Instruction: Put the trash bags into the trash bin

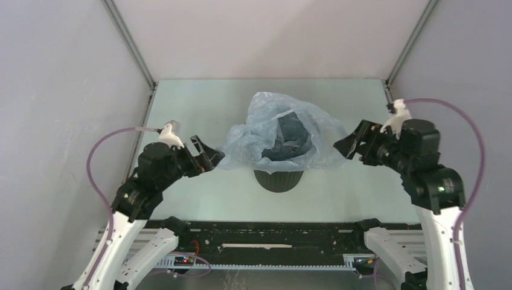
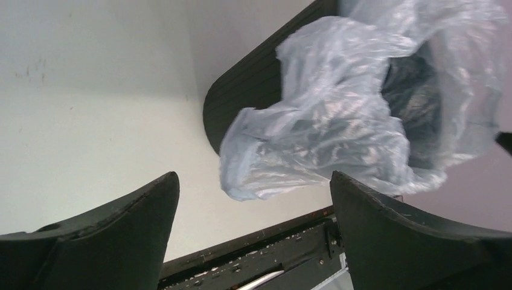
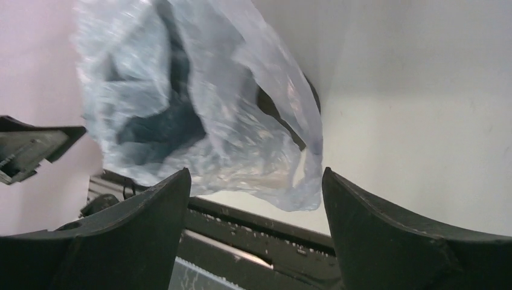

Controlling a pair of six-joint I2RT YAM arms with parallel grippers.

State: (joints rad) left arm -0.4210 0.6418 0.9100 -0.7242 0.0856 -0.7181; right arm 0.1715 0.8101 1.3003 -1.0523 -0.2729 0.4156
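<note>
The pale blue translucent trash bag [image 1: 281, 130] lies draped over the mouth of the black ribbed trash bin [image 1: 278, 179] in the middle of the table, its middle sunk into the bin and its edges hanging out on both sides. My left gripper [image 1: 211, 156] hovers open just left of the bag's hanging left edge [image 2: 265, 172], holding nothing. My right gripper [image 1: 342, 147] stands open just right of the bag's right edge [image 3: 296, 193], also holding nothing. The bin's dark wall [image 2: 241, 90] shows under the film.
The pale green table top [image 1: 199, 109] runs back to grey enclosure walls with metal corner posts [image 1: 130, 42]. A black rail with the arm bases [image 1: 265, 238] lines the near edge.
</note>
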